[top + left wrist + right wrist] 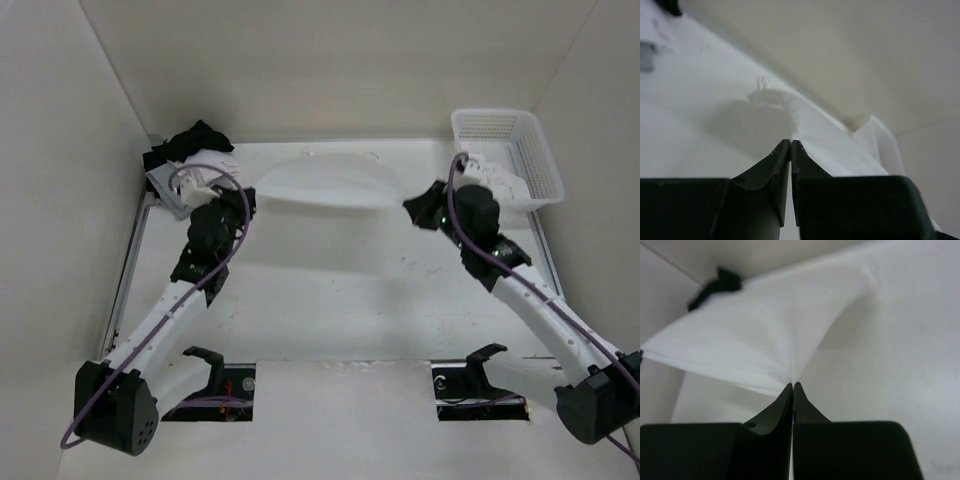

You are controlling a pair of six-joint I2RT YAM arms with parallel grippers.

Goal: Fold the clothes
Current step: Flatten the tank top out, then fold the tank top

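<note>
A white garment of the clothes (325,185) hangs stretched above the far side of the table between my two grippers. My left gripper (250,200) is shut on its left end. My right gripper (410,208) is shut on its right end. In the left wrist view the jaws (791,142) are pressed together and the white cloth (825,137) runs away from the tips; thin loops (761,84) show at its far edge. In the right wrist view the cloth (765,340) fans out from the shut tips (792,384).
A heap of black, grey and white garments (185,150) lies in the far left corner. A white lattice basket (505,155) stands at the far right with white cloth (495,182) lying inside it. Walls enclose the table on three sides.
</note>
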